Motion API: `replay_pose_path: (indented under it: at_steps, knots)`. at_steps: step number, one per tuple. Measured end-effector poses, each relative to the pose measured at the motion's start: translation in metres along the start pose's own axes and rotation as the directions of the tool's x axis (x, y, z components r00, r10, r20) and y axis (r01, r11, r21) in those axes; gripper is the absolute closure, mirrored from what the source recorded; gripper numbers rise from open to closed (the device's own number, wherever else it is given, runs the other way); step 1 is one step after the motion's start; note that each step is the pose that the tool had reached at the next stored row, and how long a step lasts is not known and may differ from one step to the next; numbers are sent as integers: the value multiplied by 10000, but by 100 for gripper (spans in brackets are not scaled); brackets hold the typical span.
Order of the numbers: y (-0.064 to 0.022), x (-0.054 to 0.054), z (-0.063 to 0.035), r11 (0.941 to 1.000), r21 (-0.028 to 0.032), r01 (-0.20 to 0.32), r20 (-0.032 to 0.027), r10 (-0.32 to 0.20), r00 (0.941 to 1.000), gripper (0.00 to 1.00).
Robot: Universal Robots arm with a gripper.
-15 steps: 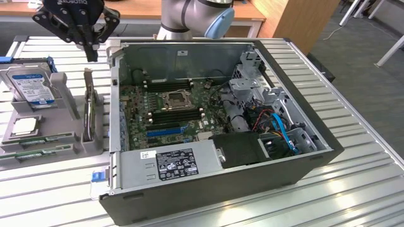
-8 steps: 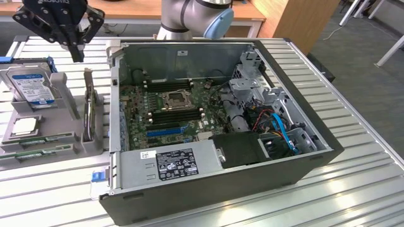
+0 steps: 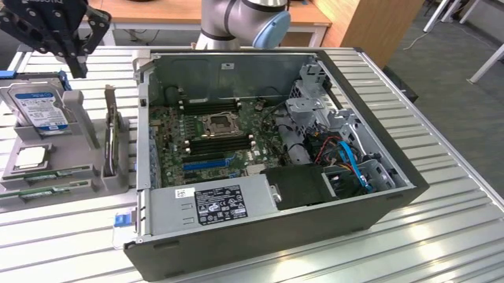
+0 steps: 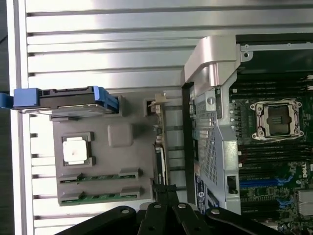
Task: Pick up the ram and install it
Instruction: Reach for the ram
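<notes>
Two rams, thin green sticks, lie side by side in the front slots of a grey holder tray (image 3: 79, 186); the ram (image 3: 49, 175) nearer the tray's middle shows again as the ram (image 4: 100, 176) in the wrist view, with a second stick (image 4: 100, 196) beside it. My black gripper (image 3: 79, 71) hangs shut and empty high above the tray's far end, near the hard drive, well apart from the sticks. The wrist view has the gripper (image 4: 162, 190) tips together over the tray's edge. Black memory slots (image 3: 221, 144) flank the CPU socket (image 3: 216, 124) inside the open computer case.
On the tray also sit a square silver processor chip (image 3: 30, 156), an upright hard drive (image 3: 39, 106) and a card standing on edge (image 3: 114, 138). The case (image 3: 331, 218) has tall walls, a power supply (image 3: 216, 203) at the front and a blue expansion slot (image 3: 206, 163).
</notes>
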State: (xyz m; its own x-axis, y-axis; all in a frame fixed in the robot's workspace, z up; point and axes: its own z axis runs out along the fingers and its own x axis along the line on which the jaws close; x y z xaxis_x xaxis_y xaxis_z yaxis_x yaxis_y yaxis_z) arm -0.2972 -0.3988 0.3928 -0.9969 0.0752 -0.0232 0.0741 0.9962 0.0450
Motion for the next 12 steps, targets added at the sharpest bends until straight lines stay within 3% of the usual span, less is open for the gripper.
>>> replay_pose_path:
  at_steps: [12]
  knots:
    - [-28,380,-5,10000,0,-1,0,1,10000,90]
